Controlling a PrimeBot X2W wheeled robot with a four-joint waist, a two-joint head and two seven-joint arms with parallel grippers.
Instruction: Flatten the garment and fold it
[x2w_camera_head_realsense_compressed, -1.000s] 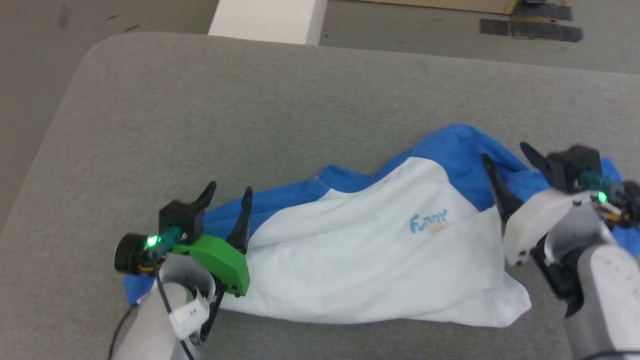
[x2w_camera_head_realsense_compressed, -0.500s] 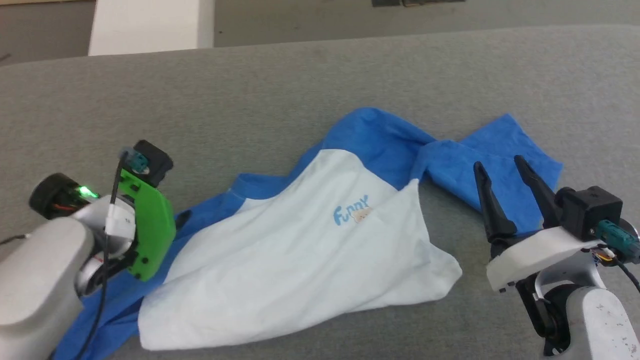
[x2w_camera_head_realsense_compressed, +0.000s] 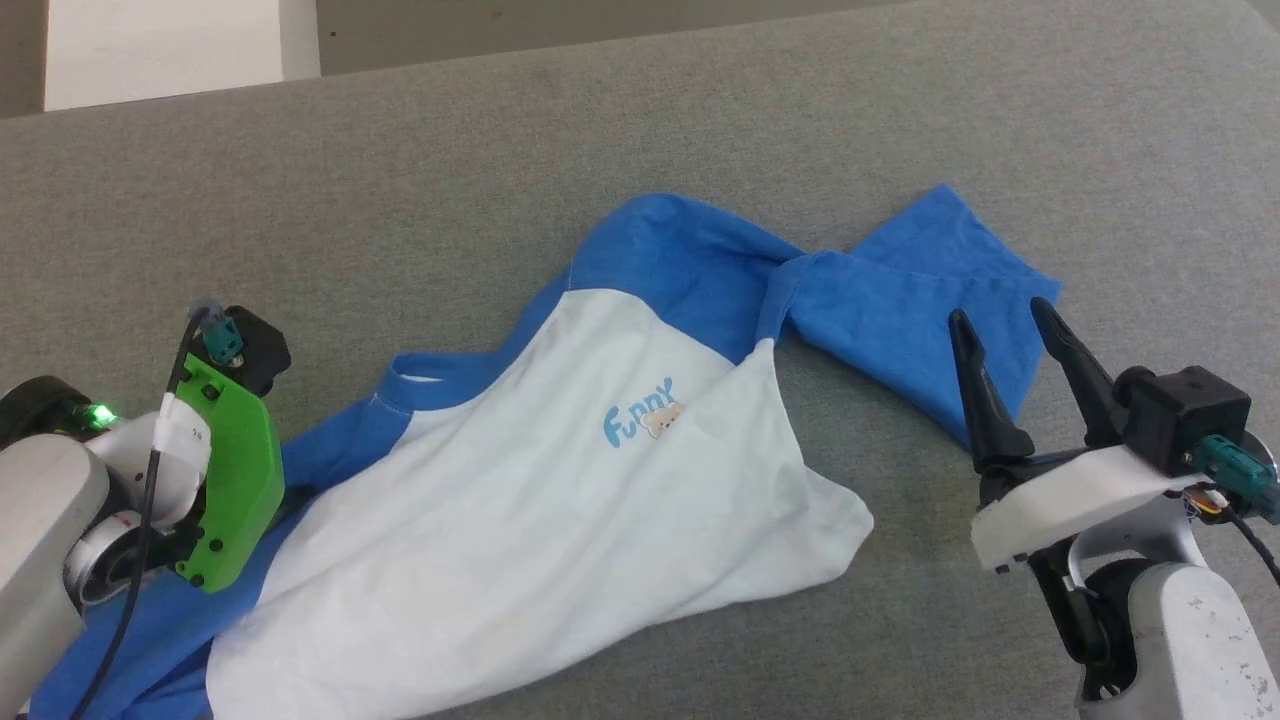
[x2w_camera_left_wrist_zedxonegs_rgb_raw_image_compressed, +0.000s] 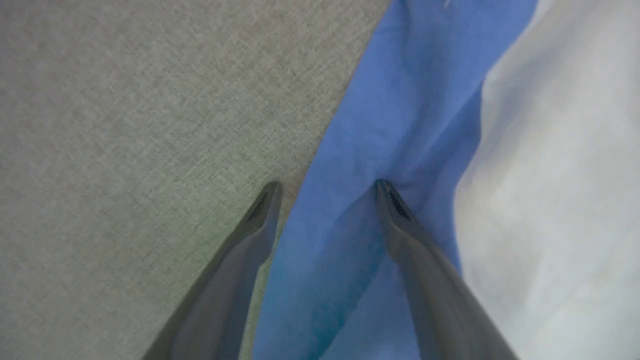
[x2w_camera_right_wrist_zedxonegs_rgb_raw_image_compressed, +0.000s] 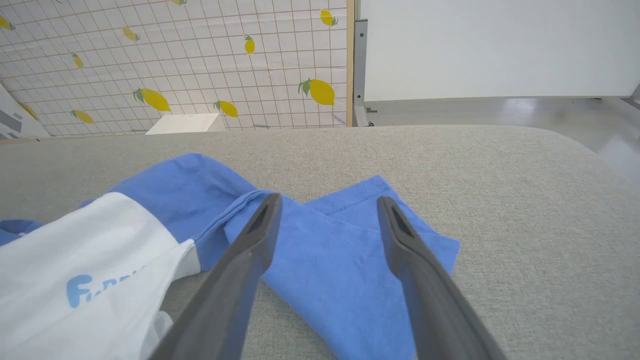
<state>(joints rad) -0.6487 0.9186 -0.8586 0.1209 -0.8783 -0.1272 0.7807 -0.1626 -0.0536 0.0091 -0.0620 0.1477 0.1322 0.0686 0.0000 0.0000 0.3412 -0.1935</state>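
- The garment (x2w_camera_head_realsense_compressed: 540, 520) lies rumpled and slantwise on the grey padded table (x2w_camera_head_realsense_compressed: 500, 150), running from the near left to the far right. It is not yet flat.
- Its white body sits in the middle with the small blue logo (x2w_camera_head_realsense_compressed: 640, 420) facing up. One blue sleeve (x2w_camera_head_realsense_compressed: 900, 300) is doubled over itself at the far right. The other blue sleeve (x2w_camera_left_wrist_zedxonegs_rgb_raw_image_compressed: 360, 150) trails to the near left, under my left arm.
- I judge my arms sit one at each end so that each can take a sleeve and draw the cloth out flat.
- My left gripper (x2w_camera_left_wrist_zedxonegs_rgb_raw_image_compressed: 327, 192) points down at the near-left sleeve, jaws spread wide. One finger is over bare table and the other is over blue cloth, with the sleeve's edge running between them.
- The finger over the cloth seems to dimple it, though I cannot tell for sure that it touches. Nothing is pinched.
- My right gripper (x2w_camera_head_realsense_compressed: 1000, 315) hangs at the right, fingers pointing away from me toward the doubled sleeve. Its jaws are wide apart and empty, and the tips look to be above the cloth rather than on it.
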